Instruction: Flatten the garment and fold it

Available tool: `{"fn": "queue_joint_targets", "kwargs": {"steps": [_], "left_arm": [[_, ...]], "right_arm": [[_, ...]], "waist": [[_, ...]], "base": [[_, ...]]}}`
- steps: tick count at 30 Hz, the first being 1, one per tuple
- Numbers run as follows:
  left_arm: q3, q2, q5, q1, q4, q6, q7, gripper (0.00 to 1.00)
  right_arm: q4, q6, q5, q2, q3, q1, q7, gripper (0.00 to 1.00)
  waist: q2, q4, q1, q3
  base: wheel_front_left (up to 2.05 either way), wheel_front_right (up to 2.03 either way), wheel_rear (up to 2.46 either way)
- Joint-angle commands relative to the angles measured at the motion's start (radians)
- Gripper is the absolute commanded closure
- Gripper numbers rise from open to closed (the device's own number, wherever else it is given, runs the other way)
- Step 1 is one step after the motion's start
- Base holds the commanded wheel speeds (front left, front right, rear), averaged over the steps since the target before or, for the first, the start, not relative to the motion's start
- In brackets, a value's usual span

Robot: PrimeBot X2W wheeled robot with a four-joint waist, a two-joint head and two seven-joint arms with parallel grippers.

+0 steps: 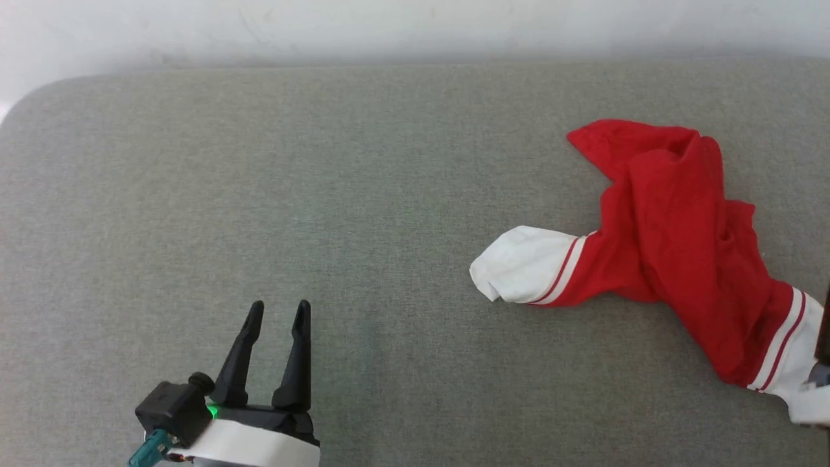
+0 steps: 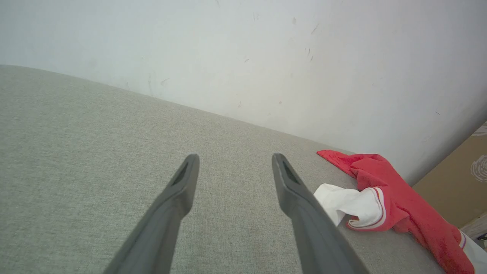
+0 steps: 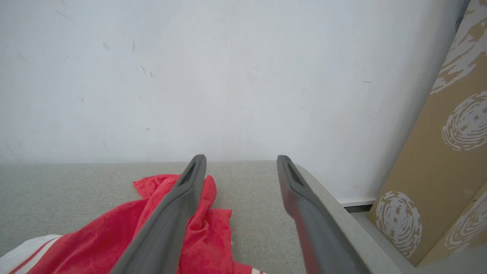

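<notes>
**Crumpled Jersey at the Cushion's Right Edge**

Found the garment (image 1: 674, 246) bunched in soft red folds with white, stripe-trimmed sleeves on the coarse grey cushion (image 1: 324, 194). Saw left gripper (image 1: 280, 305) and right gripper (image 3: 240, 160) spread wide, empty. Caught, from the right wrist, swirl-printed cardboard (image 3: 456, 133).

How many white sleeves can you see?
2. One white sleeve of the crumpled garment points toward the grey surface's middle; the other sleeve lies at the head view's lower right edge, partly cut off.
</notes>
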Motion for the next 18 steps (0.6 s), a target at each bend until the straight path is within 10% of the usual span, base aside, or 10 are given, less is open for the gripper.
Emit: {"fn": "queue_joint_targets", "kwargs": {"steps": [1,9,18], "left_arm": [[0.002,0.001,0.015,0.006,-0.012,-0.007,-0.005,0.00],[-0.116,0.056,0.056,-0.138,-0.022,-0.007,0.036,0.00],[-0.433,0.117,0.024,-0.496,0.071,-0.007,0.362,0.00]], "right_arm": [[0.027,-0.002,0.013,0.002,0.011,0.021,-0.027,0.00],[0.078,-0.002,0.004,0.002,0.015,-0.014,-0.072,0.00],[0.073,-0.002,0.011,0.002,0.030,-0.044,-0.076,0.00]], "waist": [[-0.0001,-0.015,0.0000,0.015],[-0.0001,-0.038,0.0000,0.055],[-0.0001,-0.057,0.0000,0.125]], "base": [[0.00,0.00,0.00],[0.00,0.00,0.00],[0.00,0.00,0.00]]}}
